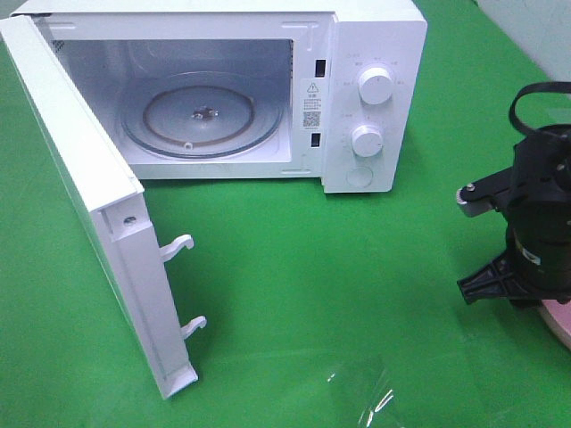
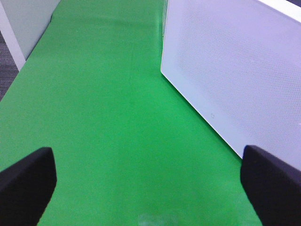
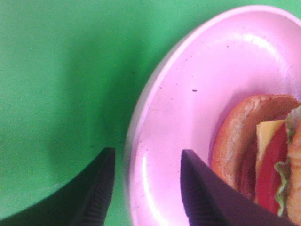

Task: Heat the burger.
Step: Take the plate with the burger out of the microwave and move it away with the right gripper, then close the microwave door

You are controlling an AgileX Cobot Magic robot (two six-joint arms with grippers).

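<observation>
**Right claw straddling the plate rim, burger just beyond**

From the high camera, the microwave (image 1: 268,89) is standing with its door (image 1: 98,214) swung wide and the glass turntable (image 1: 198,116) showing bare. The right arm is hanging at three o'clock over a sliver of pink plate (image 1: 559,325); its claw and the burger are hidden beneath it. The left arm is not appearing here.

In the left wrist view, the left gripper (image 2: 150,181) is gaping fully and gripping nothing, facing the door's outer panel across the green cloth (image 2: 103,117).

In the right wrist view, the right gripper (image 3: 146,188) is standing part open, one finger outside the plate (image 3: 188,117) rim and one inside, clamping nothing. The burger (image 3: 256,150) is lying on the plate at three o'clock from it, cut off by the frame edge. The right arm is looking far nearer.
</observation>
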